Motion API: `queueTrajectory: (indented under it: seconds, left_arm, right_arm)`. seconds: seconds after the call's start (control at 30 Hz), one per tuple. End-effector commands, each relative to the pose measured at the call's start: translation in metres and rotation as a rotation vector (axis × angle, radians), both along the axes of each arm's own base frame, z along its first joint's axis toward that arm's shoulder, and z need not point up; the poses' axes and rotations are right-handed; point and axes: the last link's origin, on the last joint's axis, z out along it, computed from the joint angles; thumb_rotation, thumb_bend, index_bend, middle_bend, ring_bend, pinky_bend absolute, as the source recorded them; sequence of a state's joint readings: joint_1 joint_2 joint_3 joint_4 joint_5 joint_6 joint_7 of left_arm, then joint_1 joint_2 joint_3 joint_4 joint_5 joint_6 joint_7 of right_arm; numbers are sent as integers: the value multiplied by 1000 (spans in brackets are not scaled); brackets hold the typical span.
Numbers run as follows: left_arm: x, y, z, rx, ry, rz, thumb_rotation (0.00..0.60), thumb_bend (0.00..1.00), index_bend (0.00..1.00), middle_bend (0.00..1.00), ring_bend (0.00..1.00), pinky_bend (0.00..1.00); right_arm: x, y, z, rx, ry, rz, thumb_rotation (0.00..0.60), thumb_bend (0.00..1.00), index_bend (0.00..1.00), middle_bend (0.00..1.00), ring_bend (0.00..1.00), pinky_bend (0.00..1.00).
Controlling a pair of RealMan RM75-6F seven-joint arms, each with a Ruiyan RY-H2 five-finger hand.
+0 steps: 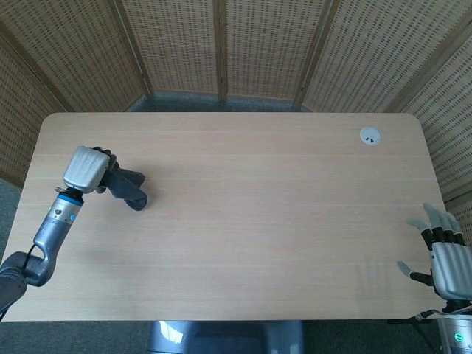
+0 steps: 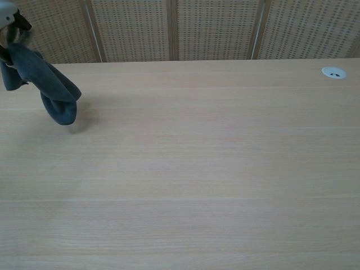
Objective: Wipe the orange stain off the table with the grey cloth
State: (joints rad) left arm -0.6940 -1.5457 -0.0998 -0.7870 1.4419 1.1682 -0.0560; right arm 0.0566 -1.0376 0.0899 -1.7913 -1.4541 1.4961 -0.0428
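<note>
My left hand (image 1: 87, 169) grips the grey cloth (image 1: 127, 187) at the table's left side. The cloth (image 2: 48, 87) hangs from the hand, lifted, its lower end drooping toward the wood. In the chest view only a sliver of the left hand (image 2: 8, 11) shows at the top left corner. My right hand (image 1: 445, 257) rests off the table's near right corner, fingers spread, holding nothing. No orange stain shows on the table (image 1: 258, 221) in either view.
A small white round cable grommet (image 1: 369, 136) sits near the far right corner of the table, also seen as grommet (image 2: 333, 72). Woven screen panels (image 1: 221, 44) stand behind the table.
</note>
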Motion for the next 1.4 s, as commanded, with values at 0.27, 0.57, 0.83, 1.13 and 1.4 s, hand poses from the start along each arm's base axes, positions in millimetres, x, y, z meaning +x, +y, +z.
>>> queueTrajectory:
  seconds: [0.27, 0.57, 0.83, 1.13, 1.4]
  left_arm:
    - [-19, -7, -2, -99, 54, 234, 600, 130, 388, 195, 162, 491]
    - [-9, -27, 11, -194, 32, 382, 600, 58, 0, 0, 0, 95]
    - [-11, -59, 34, -237, 38, 377, 600, 48, 0, 0, 0, 58]
    - [-39, -100, 55, -139, -23, 352, 600, 49, 0, 0, 0, 53]
    - [-74, -140, 62, -24, -209, 262, 600, 48, 10, 0, 0, 57]
  right_arm:
    - [0, 1, 0, 1, 0, 1, 600, 0, 237, 0, 0, 0]
    - [0, 0, -1, 6, 6, -1, 600, 0, 236, 0, 0, 0]
    - [1, 0, -2, 7, 9, -1, 600, 0, 236, 0, 0, 0]
    - [1, 0, -3, 10, 13, 0, 600, 0, 236, 0, 0, 0]
    - [1, 1, -3, 5, 20, -5, 600, 0, 236, 0, 0, 0]
